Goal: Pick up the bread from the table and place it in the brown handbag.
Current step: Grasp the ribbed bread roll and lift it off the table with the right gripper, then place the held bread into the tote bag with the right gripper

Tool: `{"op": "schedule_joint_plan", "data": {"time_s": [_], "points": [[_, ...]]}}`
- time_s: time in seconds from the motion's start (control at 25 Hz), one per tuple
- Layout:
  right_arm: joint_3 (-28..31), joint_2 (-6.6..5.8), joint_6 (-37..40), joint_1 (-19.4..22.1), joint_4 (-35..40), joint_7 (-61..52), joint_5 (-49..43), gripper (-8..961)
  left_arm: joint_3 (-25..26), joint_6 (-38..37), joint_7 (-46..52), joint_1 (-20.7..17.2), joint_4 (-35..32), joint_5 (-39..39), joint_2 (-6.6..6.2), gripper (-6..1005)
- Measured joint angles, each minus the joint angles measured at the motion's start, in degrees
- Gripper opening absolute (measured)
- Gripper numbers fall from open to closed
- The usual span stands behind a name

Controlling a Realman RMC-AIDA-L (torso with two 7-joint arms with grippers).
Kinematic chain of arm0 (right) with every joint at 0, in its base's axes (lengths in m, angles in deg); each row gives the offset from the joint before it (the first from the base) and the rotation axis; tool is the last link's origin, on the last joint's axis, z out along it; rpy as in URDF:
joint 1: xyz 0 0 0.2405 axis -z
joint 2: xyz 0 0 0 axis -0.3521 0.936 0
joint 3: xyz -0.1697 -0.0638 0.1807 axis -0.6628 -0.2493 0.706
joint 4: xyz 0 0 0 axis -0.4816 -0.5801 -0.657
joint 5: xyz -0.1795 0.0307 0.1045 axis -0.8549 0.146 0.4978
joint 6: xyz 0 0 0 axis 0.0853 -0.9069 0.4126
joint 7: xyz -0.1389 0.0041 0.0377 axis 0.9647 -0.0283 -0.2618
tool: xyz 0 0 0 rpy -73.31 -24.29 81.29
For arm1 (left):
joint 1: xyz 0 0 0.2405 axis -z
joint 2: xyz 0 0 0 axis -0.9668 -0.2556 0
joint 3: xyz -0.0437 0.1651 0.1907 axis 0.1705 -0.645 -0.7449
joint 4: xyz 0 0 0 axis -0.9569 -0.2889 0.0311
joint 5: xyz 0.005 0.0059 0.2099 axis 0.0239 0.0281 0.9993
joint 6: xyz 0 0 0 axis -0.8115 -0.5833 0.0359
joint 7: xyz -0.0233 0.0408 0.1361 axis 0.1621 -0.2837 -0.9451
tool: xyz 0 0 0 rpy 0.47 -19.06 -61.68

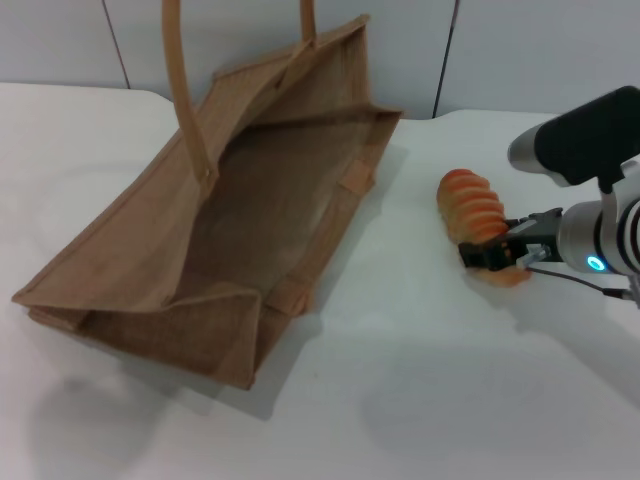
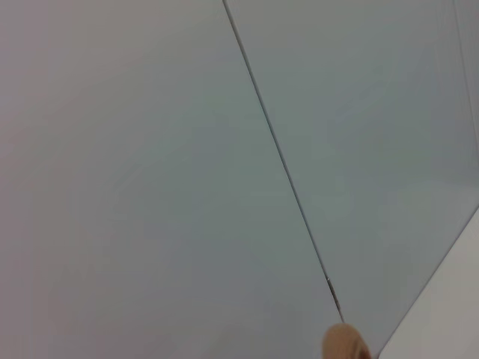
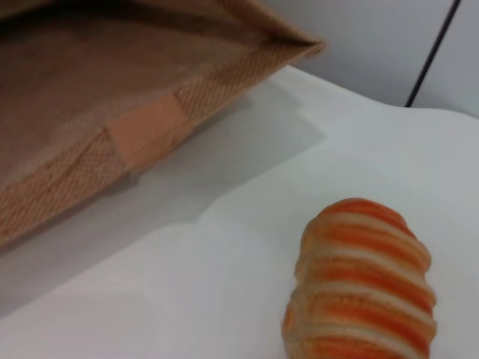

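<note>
The bread (image 1: 472, 207), a small loaf with orange ridges, lies on the white table (image 1: 420, 400) to the right of the brown handbag (image 1: 240, 230). The bag lies tilted with its mouth open toward me and its handles (image 1: 183, 90) arching up. My right gripper (image 1: 493, 254) is at the near end of the bread, low over the table and against it. The right wrist view shows the bread (image 3: 363, 292) close up with the bag's side (image 3: 90, 142) beyond it. My left gripper is out of view.
The left wrist view shows only a grey panelled wall (image 2: 187, 164) and a tan handle tip (image 2: 345, 345). The wall panels (image 1: 500, 50) stand behind the table's far edge. Bare table lies in front of the bag and the bread.
</note>
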Motion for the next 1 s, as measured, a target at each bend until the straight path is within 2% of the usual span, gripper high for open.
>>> {"op": "schedule_joint_plan", "data": {"time_s": [0.32, 0.64, 0.72, 1.0], "points": [[0.41, 0.11, -0.83, 0.01, 4.35, 0.03, 0.08, 700, -2.76, 0.07, 0.22, 1.75, -0.29, 0.05, 0.08, 122], [0.22, 0.03, -5.4, 1.96, 15.63, 0.36, -0.3, 603, -3.21, -0.1, 0.27, 2.71, -0.4, 0.89, 0.09, 121], [0.13, 0.07, -8.38, 4.46, 22.69, 1.16, -0.19, 580, -3.22, -0.17, 0.27, 2.76, -0.42, 0.9, 0.05, 121], [-0.31, 0.13, -10.51, 5.69, 26.3, 1.44, -0.47, 532, -3.7, -0.27, 0.66, 3.41, -1.14, 3.31, 0.12, 121]]}}
